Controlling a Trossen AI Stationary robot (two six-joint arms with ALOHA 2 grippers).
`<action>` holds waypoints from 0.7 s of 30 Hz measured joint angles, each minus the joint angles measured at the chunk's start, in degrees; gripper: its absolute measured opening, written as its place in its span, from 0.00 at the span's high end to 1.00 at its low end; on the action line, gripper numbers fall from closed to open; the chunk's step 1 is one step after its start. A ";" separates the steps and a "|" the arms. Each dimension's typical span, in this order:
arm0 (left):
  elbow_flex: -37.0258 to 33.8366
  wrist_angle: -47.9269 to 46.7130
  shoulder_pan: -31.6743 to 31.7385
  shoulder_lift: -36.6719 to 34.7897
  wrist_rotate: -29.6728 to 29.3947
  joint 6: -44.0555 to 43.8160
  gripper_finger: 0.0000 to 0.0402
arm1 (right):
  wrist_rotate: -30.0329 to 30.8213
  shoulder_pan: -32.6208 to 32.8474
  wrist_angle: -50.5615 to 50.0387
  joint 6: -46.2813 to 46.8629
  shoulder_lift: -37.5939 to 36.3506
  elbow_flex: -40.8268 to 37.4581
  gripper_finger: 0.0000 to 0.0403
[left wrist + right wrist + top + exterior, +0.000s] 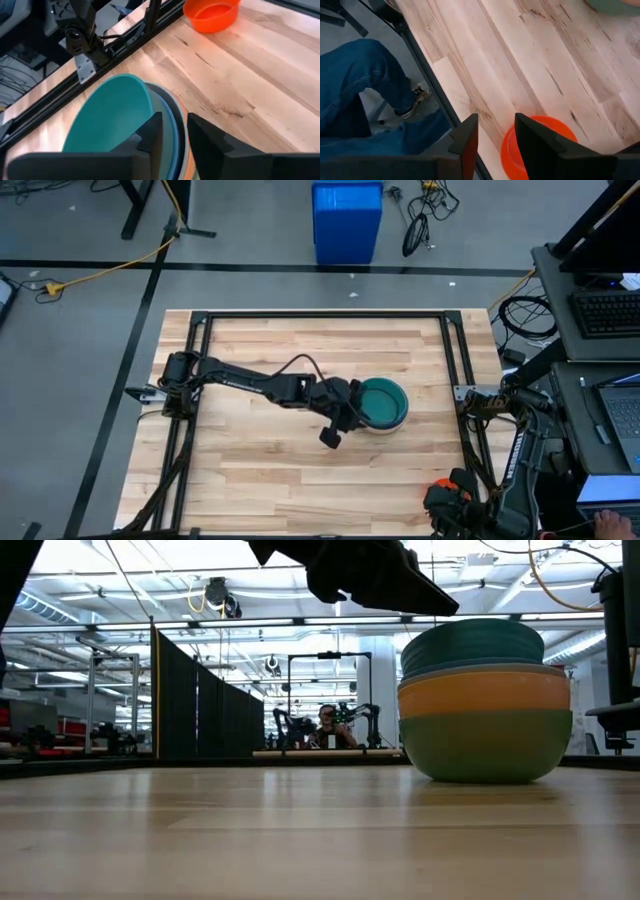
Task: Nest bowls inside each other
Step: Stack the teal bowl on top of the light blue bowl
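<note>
The stack of nested bowls (382, 404) stands on the wooden tabletop (300, 470), right of its centre. In the low view the stack (486, 700) shows a sage green bowl (487, 745) at the base, an orange bowl (484, 694) above it, and a teal bowl (473, 645) on top. The left wrist view shows the teal bowl (112, 117) seated innermost, with a blue rim (175, 135) just outside it.

The left gripper (345, 408) sits at the left rim of the stack. Its fingers (152, 135) stand at a narrow gap astride the rims of the teal and blue bowls; whether they press on the rims cannot be told.

A red-orange bowl (447, 483) lies apart from the stack, at the near right corner of the tabletop, beside the frame rail. The right gripper (495, 145) hovers above this bowl (535, 147), fingers moderately parted with the bowl's rim below the gap, holding nothing.

A person's legs in blue jeans (355, 90) stand beyond the tabletop edge nearest the red-orange bowl.
</note>
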 joint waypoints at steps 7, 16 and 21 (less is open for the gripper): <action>0.04 0.14 0.77 1.55 -1.11 -1.58 0.99 | 0.04 0.01 -0.04 -0.40 -0.02 0.00 0.72; -0.07 -0.52 0.49 2.93 0.11 -2.06 0.98 | 0.13 0.00 -0.07 -0.35 -0.02 0.00 0.72; 0.06 -2.11 -0.89 -3.50 -2.32 -1.49 0.98 | 0.17 0.00 0.10 0.98 0.08 0.00 0.72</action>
